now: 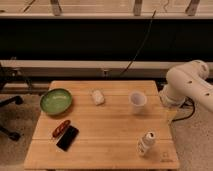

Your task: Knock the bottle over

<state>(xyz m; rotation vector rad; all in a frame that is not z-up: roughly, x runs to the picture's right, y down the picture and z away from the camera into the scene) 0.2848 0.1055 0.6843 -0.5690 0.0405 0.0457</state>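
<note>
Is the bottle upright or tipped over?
Upright: the bottle stands on its base; the gripper hangs behind it to the right, not touching.

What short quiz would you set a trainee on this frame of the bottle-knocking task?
1. Fill in: as the picture shows it, the green bowl sits near the ___ edge of the table.
2. True or false: the bottle already lies on its side.
3. The gripper hangs at the table's right edge, as the picture shows it. Which of these is nearest it? A. the green bowl B. the white cup C. the red item

Key: 1. left. 2. False; the bottle stands near the table's front right corner. 3. B.
</note>
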